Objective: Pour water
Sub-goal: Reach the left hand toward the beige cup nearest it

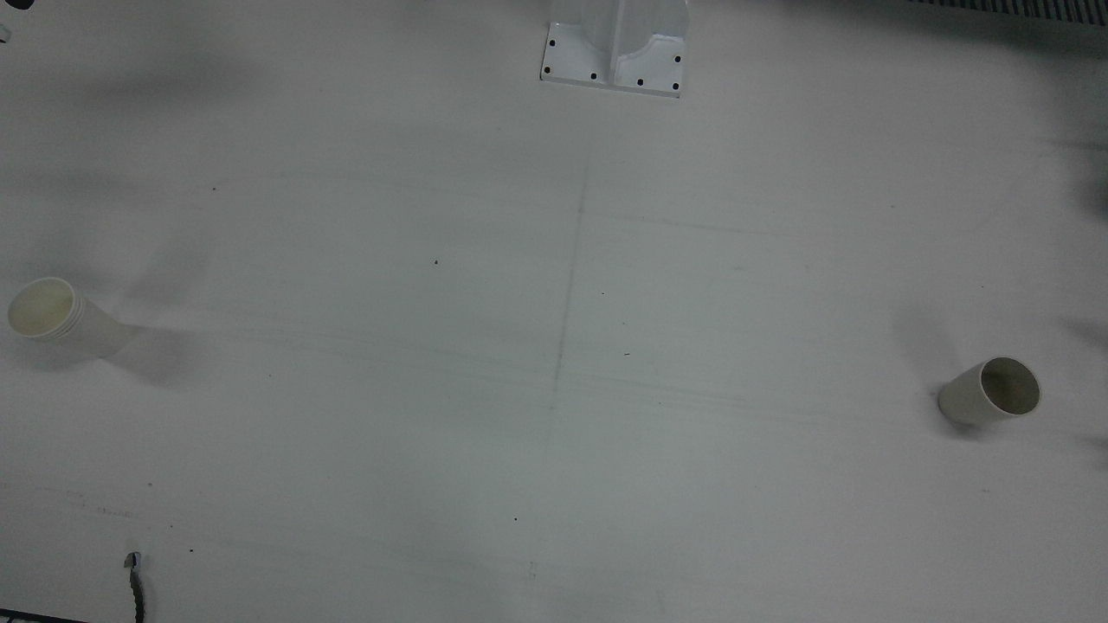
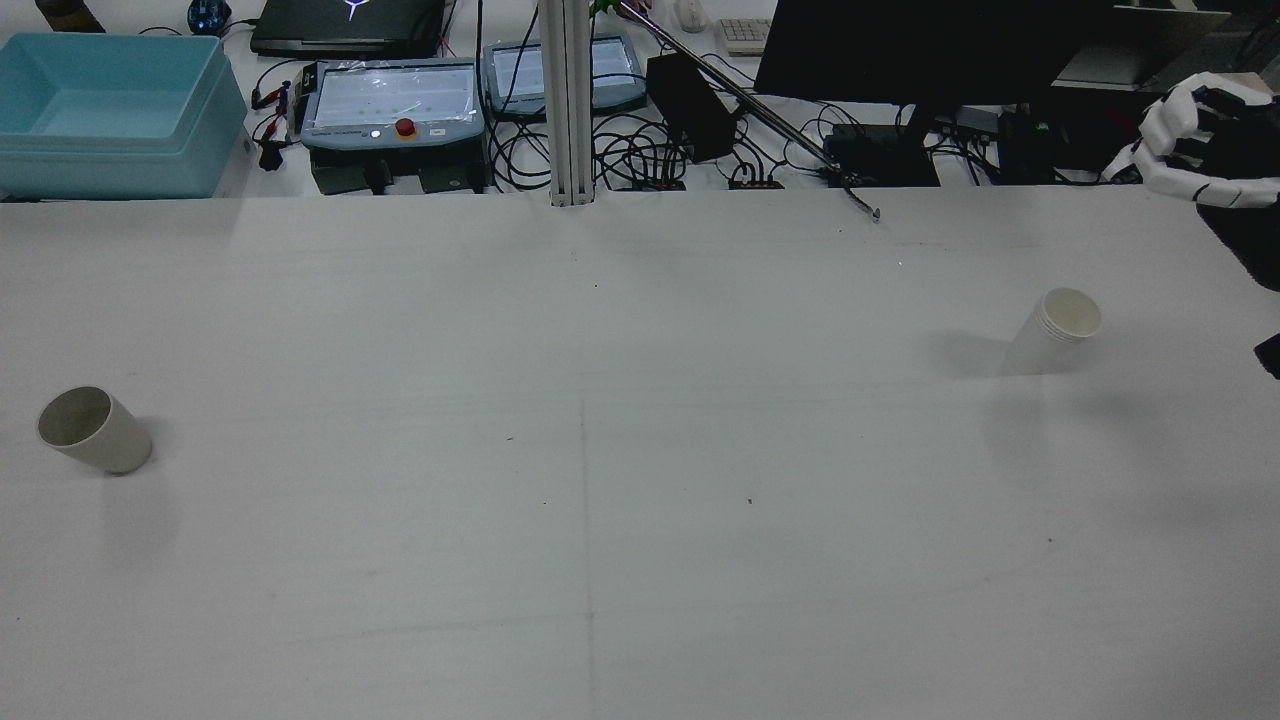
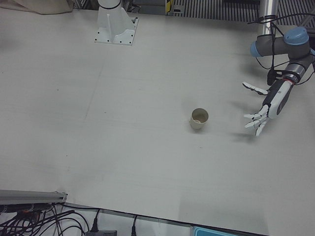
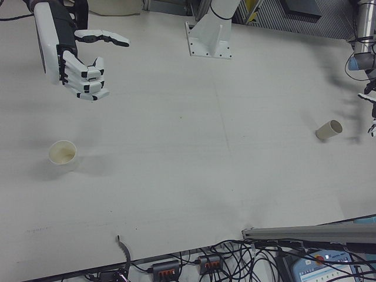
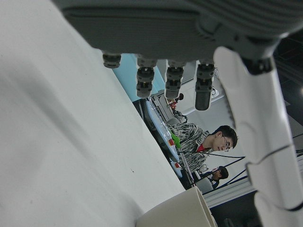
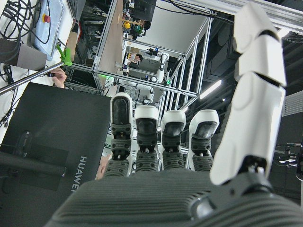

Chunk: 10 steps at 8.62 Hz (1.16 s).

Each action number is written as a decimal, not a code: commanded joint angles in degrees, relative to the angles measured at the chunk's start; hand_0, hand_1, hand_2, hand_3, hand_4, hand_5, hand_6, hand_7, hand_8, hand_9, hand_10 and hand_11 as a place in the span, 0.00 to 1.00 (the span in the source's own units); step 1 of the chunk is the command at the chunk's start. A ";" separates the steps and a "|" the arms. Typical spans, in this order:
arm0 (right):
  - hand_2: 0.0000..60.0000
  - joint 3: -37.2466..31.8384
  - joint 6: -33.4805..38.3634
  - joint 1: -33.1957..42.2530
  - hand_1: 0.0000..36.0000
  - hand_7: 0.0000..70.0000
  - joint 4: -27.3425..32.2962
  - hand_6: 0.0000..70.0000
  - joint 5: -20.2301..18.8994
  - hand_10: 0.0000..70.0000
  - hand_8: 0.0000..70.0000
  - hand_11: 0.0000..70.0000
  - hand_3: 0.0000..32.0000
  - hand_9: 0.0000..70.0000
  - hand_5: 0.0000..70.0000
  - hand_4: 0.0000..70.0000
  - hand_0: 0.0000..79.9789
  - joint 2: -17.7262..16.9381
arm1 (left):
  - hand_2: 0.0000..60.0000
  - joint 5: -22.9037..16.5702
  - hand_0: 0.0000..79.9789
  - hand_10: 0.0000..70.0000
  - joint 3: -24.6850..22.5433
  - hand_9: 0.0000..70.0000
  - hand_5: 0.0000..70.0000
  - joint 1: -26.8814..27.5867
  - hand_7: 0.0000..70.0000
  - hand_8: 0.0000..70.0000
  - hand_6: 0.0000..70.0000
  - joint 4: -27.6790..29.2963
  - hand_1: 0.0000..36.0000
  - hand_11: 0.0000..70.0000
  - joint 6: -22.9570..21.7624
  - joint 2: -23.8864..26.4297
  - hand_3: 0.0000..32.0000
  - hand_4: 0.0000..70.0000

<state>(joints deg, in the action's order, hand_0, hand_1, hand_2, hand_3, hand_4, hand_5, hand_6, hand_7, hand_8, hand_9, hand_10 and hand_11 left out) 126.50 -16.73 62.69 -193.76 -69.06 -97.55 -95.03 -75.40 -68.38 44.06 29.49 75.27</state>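
Observation:
Two paper cups stand upright on the white table. The greyish cup (image 2: 95, 430) (image 1: 991, 391) (image 3: 199, 119) is on my left side. My left hand (image 3: 263, 110) hovers open a short way beside it, fingers spread, holding nothing. The left hand view shows that cup's rim (image 5: 180, 213) at the bottom edge, beyond the hand's fingertips (image 5: 173, 78). The cream cup (image 2: 1055, 330) (image 1: 56, 316) (image 4: 63, 153) is on my right side. My right hand (image 4: 76, 56) (image 2: 1190, 140) hangs high above and behind it, fingers loosely curled and empty.
An arm pedestal (image 1: 616, 48) is bolted at the table's middle rear. Beyond the far edge are a blue bin (image 2: 110, 110), teach pendants (image 2: 390, 100), cables and a dark monitor (image 2: 930, 40). Two people (image 5: 208, 142) sit past the table.

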 commanded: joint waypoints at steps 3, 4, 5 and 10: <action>0.28 -0.46 -0.58 -0.90 0.49 1.00 -0.04 0.57 0.15 0.43 0.65 0.64 0.00 0.94 1.00 0.23 0.69 0.17 | 0.02 6.15 0.72 0.02 -0.36 0.16 0.46 4.48 0.26 0.20 0.16 -8.11 0.47 0.06 3.38 5.85 0.27 0.15; 0.28 -0.72 -0.58 -0.90 0.48 1.00 -0.13 0.58 0.24 0.44 0.65 0.64 0.00 0.94 1.00 0.23 0.69 0.35 | 0.06 9.04 0.73 0.03 -0.45 0.16 0.46 5.70 0.25 0.20 0.15 -7.68 0.51 0.07 3.47 5.85 0.28 0.14; 0.28 -0.73 -0.58 -0.99 0.48 1.00 -0.04 0.58 0.32 0.44 0.65 0.65 0.00 0.94 1.00 0.23 0.68 0.43 | 0.09 12.55 0.74 0.03 -0.45 0.16 0.45 7.98 0.24 0.19 0.13 -7.24 0.55 0.07 3.47 5.85 0.29 0.12; 0.26 -0.73 -0.23 -0.81 0.48 1.00 -0.04 0.57 0.15 0.43 0.64 0.64 0.00 0.93 1.00 0.23 0.69 -0.09 | 0.06 21.29 0.72 0.02 -0.45 0.15 0.44 16.61 0.22 0.19 0.11 -7.06 0.50 0.06 0.05 5.68 0.26 0.12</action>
<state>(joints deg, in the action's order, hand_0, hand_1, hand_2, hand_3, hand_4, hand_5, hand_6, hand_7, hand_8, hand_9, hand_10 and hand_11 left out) 125.78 -17.05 61.84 -193.83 -68.87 -97.52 -74.64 -75.85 -52.80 37.47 31.15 81.00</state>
